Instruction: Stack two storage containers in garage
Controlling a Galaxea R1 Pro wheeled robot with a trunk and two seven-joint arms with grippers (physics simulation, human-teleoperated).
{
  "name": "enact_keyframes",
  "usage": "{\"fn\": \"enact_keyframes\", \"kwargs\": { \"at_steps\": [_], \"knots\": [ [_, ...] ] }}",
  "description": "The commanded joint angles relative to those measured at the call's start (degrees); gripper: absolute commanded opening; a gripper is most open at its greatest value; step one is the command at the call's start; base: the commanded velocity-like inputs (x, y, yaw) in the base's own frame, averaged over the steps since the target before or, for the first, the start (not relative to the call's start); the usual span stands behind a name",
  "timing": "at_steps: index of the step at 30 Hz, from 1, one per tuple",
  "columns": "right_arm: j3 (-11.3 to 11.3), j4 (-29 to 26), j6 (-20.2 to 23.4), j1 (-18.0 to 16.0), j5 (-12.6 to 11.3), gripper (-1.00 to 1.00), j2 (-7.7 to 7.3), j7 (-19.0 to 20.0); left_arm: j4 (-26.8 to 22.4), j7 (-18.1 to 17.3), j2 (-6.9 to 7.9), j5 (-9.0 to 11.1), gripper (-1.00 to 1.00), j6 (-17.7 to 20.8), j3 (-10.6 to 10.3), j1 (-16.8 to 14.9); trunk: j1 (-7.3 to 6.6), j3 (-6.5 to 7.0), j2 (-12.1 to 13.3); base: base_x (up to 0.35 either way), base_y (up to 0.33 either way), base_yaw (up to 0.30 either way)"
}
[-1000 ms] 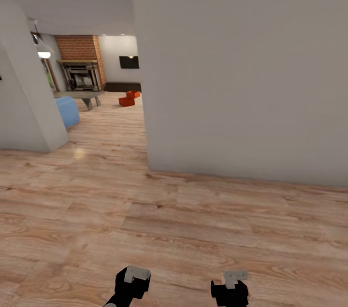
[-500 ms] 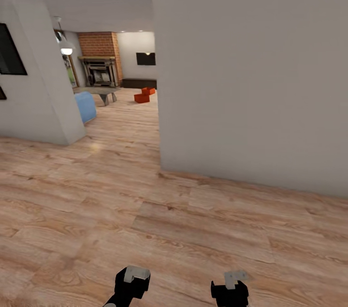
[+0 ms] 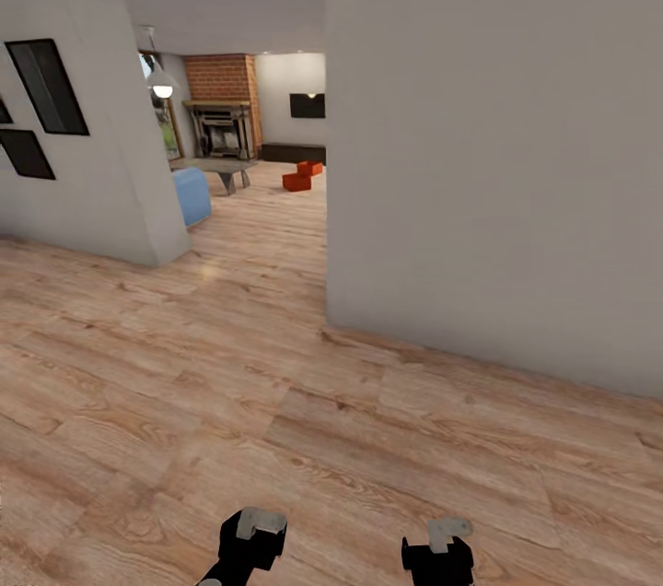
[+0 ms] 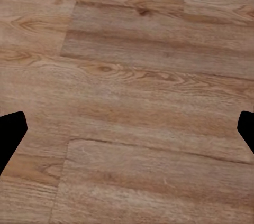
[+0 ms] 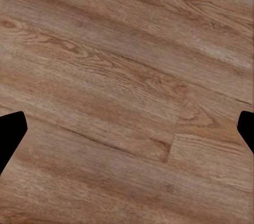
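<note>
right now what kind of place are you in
Most likely a home hallway opening toward a living room: light wood-plank floor, plain white walls, and down the passage a brick fireplace, a blue sofa and two orange-red storage containers on the floor.

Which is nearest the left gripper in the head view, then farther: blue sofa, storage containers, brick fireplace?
1. Blue sofa, ahead-left, past the wall corner from the left gripper.
2. Storage containers, on the floor beyond.
3. Brick fireplace, at the far wall.

The black left gripper (image 3: 250, 538) and black right gripper (image 3: 440, 547) are held low, fingers spread wide, nothing held.
</note>
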Motion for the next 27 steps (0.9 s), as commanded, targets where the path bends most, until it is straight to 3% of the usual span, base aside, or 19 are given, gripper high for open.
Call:
{"fn": "enact_keyframes", "kwargs": {
  "at_steps": [1,15,27],
  "knots": [
    [0.2,0.0,0.4,0.0,0.5,1.00,-0.03,-0.4,0.1,0.3,0.03,0.3,1.00,-0.2,-0.4,-0.1,0.03,-0.13,0.0,0.274,-0.127,0.190],
    [0.2,0.0,0.3,0.0,0.5,1.00,-0.04,-0.4,0.1,0.2,0.11,0.2,1.00,-0.2,-0.5,-0.1,0.03,-0.43,0.0,0.316,-0.040,0.056],
    [0.2,0.1,0.3,0.0,0.5,1.00,-0.04,-0.4,0.1,0.2,0.11,0.0,1.00,-0.1,-0.5,-0.1,0.03,0.40,0.0,0.334,0.000,0.000]
  ]
}}
